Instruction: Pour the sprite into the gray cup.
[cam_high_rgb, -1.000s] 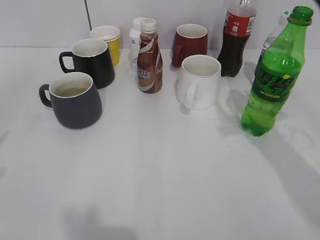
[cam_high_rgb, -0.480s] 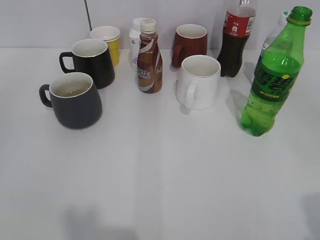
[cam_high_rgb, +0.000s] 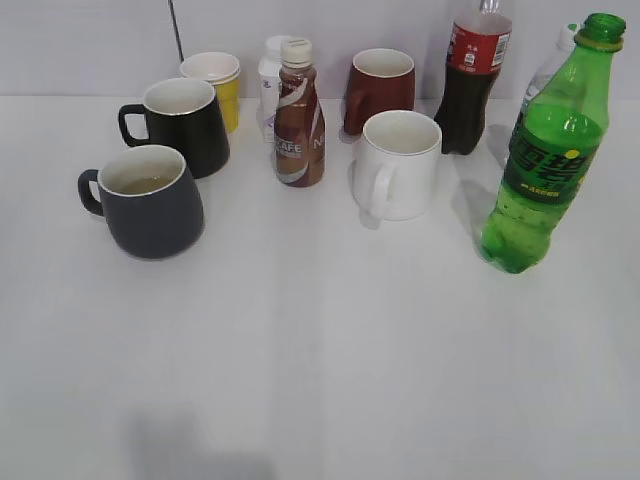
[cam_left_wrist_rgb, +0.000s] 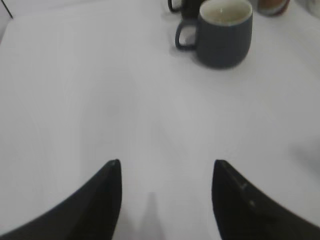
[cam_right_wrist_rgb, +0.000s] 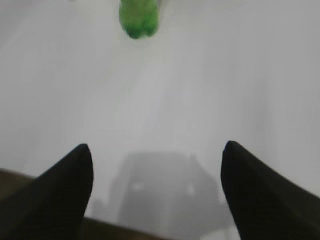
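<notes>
Nothing on the white table (cam_high_rgb: 320, 360) had shifted since half a second earlier; only the grey shadows that lay along the right edge a second before were gone. Neither arm showed in the exterior view.

The sprite (cam_high_rgb: 545, 150) stood upright and capped at the right side of the table, near the front of the cola bottle (cam_high_rgb: 474, 75) and a clear bottle (cam_high_rgb: 553, 60) half hidden behind it. The gray cup (cam_high_rgb: 150, 200) sat well apart from it on the left, handle pointing left, with a little pale liquid visible inside. Just behind the cup stood a black mug (cam_high_rgb: 183, 125), and behind that a yellow cup (cam_high_rgb: 216, 85). A brown coffee bottle (cam_high_rgb: 299, 115) stood near the middle, a white bottle (cam_high_rgb: 271, 85) close behind it. A white mug (cam_high_rgb: 397, 165) sat right of centre, a dark red mug (cam_high_rgb: 380, 88) behind it.

From the left wrist, the left gripper (cam_left_wrist_rgb: 165, 185) hung over bare table with its two dark fingers spread apart and nothing between them, the gray cup (cam_left_wrist_rgb: 222, 32) ahead of it. From the right wrist, a blurred view, the right gripper (cam_right_wrist_rgb: 157, 175) likewise had its fingers wide apart and empty, the green base of the sprite (cam_right_wrist_rgb: 139, 17) far ahead.
</notes>
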